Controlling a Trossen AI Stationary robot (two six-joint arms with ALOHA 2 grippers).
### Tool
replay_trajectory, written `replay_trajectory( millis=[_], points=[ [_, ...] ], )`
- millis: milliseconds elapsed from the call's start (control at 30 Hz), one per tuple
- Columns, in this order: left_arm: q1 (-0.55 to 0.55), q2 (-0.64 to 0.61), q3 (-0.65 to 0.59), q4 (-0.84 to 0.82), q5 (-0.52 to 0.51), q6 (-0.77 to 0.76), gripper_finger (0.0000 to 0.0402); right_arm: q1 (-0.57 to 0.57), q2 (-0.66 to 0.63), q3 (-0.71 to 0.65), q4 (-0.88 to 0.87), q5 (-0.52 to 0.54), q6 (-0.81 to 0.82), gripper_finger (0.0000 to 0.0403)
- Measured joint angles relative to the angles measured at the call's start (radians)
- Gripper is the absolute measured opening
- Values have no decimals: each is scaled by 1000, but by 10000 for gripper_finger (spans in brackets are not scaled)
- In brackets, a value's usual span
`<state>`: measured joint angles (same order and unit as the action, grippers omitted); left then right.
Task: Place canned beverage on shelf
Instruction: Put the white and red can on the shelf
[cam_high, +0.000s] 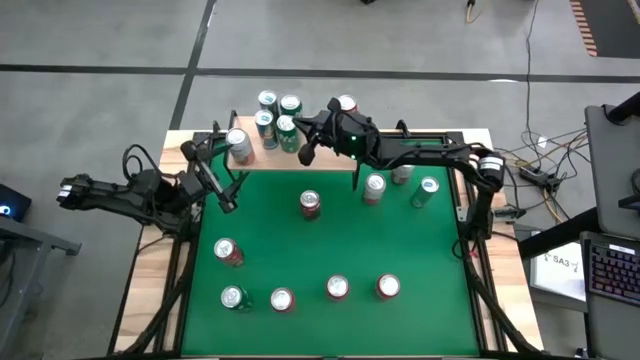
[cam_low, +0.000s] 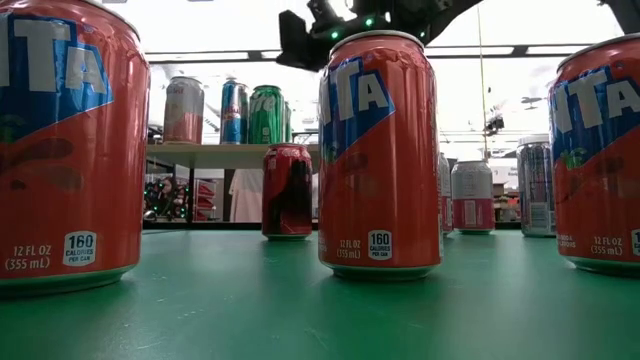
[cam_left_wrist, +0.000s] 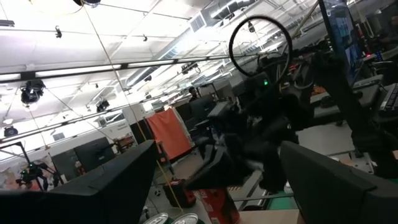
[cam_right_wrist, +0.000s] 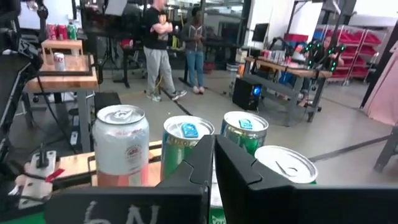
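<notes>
Cans stand grouped on the shelf (cam_high: 243, 150) at the table's far left corner in the high view: four green and blue cans (cam_high: 279, 116) and a silver can (cam_high: 238, 141). The right gripper (cam_high: 308, 143) sits just beside the green ones, over the shelf's right end; the left gripper (cam_high: 222, 188) waits near the shelf's front edge.

Low view: the shelf (cam_low: 215, 152) carries its cans behind the red cans (cam_low: 380, 150) on the green table (cam_low: 300, 310).

Right wrist view: its fingers (cam_right_wrist: 198, 167) are pressed together with nothing between, the green cans (cam_right_wrist: 186, 142) right ahead.

Left wrist view: fingers (cam_left_wrist: 112, 180) spread wide, empty
</notes>
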<state>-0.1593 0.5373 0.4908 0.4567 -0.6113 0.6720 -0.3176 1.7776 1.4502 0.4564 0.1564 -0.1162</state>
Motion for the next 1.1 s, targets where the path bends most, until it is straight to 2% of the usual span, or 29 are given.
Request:
replay_trajectory(
  millis=[800, 1100],
  points=[
    [0, 0, -1, 0, 1, 0, 326, -17, 39, 0, -39, 3, 8, 9],
    [0, 0, -1, 0, 1, 1, 326, -16, 37, 0, -74, 54, -13, 9]
  ],
)
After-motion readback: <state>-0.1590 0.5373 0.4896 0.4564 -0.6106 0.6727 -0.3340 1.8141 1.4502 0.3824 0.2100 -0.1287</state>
